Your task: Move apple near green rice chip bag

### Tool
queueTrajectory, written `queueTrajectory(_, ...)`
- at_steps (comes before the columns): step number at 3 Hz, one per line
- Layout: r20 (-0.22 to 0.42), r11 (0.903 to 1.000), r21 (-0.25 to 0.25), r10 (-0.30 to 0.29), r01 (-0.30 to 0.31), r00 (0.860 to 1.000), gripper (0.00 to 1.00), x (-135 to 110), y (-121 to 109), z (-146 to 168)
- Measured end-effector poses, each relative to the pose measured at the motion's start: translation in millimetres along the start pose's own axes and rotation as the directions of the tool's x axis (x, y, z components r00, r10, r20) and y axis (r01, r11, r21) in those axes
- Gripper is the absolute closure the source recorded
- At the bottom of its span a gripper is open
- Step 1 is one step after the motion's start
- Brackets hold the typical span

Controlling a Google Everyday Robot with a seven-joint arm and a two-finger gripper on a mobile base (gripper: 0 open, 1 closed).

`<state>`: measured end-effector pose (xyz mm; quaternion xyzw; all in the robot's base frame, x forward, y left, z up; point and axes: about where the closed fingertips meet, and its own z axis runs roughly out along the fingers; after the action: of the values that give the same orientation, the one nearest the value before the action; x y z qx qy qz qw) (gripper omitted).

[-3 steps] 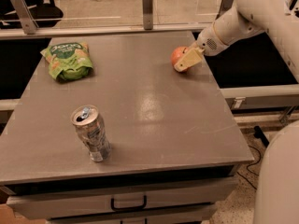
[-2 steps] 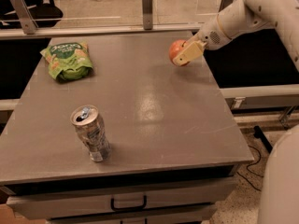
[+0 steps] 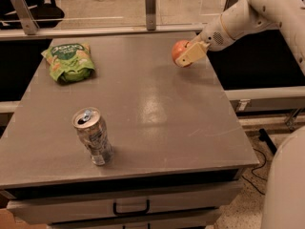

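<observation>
Camera view looks down on a grey table (image 3: 157,109) from its near edge. The gripper (image 3: 185,54) is over the far right part of the tabletop, at the end of a white arm (image 3: 243,13) that reaches in from the upper right. Its fingers are closed around the apple (image 3: 177,48); one cream-coloured finger (image 3: 191,55) lies across the side of the fruit that faces the camera, so only the red-orange left half of the apple shows. The apple looks to be held just clear of the surface, with a soft shadow on the table below and a little to the right of it (whether any part touches the table cannot be told).

The green rice chip bag (image 3: 69,61) lies flat near the far left corner, well apart from the apple, with most of the table's width between them. Its dark green band with white lettering points toward the far edge.

A silver drink can (image 3: 93,136) stands upright near the front left, opened top facing up, apart from both the bag and the apple. Below the front edge is a drawer with a dark handle (image 3: 131,208).
</observation>
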<state>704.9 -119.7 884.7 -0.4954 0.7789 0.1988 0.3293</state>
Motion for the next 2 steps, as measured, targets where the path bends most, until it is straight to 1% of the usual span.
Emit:
queueTrajectory(1,0.007,0.9984,-0.029,-0.049,0.049,0.999,1.00,-18.6,21.6,14.8)
queueTrajectory(2,0.025,0.9858,-0.072,-0.150,0.152,0.988,1.00,-57.9,71.0,32.6)
